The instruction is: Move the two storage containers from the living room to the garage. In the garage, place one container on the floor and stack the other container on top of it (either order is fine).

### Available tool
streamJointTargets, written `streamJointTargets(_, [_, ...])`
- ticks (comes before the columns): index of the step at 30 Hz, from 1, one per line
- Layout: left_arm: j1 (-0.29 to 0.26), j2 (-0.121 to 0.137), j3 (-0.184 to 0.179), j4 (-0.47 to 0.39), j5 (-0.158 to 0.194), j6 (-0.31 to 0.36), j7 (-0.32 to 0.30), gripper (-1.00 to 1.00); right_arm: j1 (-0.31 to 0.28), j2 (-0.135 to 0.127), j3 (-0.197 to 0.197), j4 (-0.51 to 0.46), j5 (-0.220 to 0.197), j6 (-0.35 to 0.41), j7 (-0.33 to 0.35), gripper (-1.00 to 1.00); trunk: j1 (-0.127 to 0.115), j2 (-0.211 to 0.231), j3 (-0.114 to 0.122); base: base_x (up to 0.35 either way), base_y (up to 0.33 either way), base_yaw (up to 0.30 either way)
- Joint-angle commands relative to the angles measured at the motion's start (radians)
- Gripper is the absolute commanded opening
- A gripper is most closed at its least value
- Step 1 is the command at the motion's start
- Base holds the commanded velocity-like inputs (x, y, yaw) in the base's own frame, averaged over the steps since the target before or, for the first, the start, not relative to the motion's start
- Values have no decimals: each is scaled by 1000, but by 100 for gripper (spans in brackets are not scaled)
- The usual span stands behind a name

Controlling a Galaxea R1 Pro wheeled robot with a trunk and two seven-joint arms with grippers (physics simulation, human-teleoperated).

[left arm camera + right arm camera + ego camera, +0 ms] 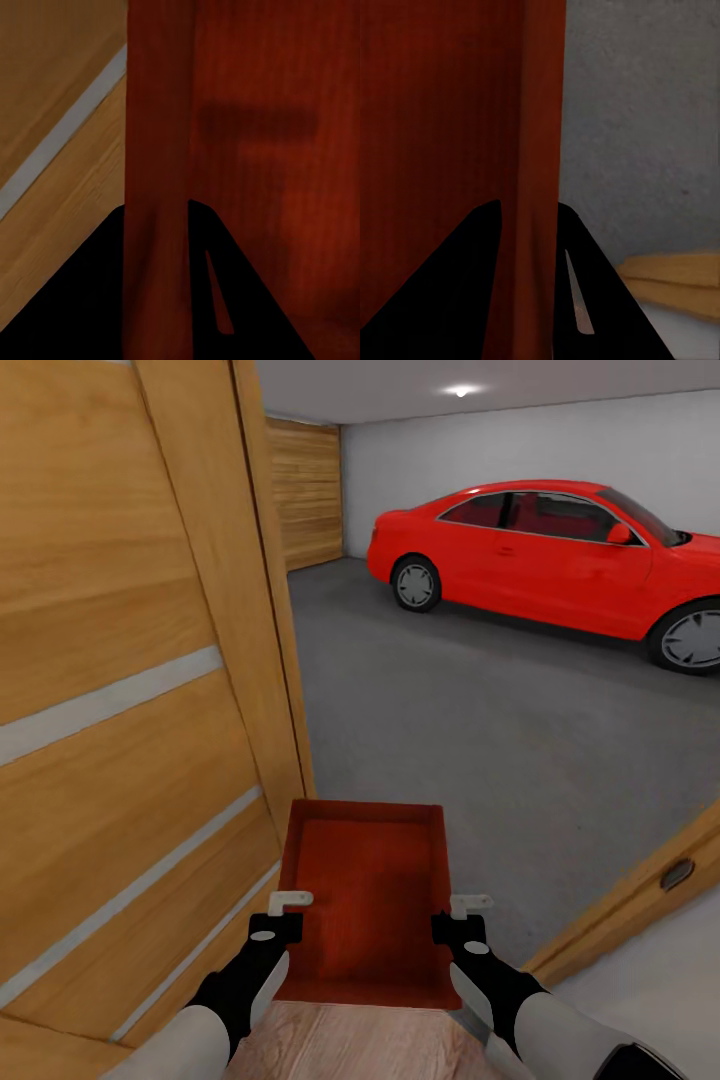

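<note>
An orange-red shallow rectangular open-top tray (365, 900) hangs between both arms at the garage doorway, over the edge of the dark grey concrete floor (480, 730). The left pincer (283, 916) clamps its left wall, the right pincer (462, 920) its right wall. The wood-panelled door (130, 690) stands just beside the left arm, so the robot should probably roll straight ahead, keep the tray level, and steer toward the open floor short of the red car (540, 560).

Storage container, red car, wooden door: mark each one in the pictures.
storage container (365, 890), head view, on its bare inner base.
red car (540, 565), head view, on its side door panel.
wooden door (120, 660), head view, on a plank of its face.
</note>
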Motion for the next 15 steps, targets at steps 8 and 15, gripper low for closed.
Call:
streamJointTargets(8, [0,2,-21,3,31,60,11,-100,-2,-6,-16,-2,11,-8,-22,-100,1,-2,-2,129,61,0])
streamJointTargets(15, [0,1,-21,3,31,60,11,-100,-2,-7,-16,-2,11,-8,-22,-100,1,-2,-2,3,1,0])
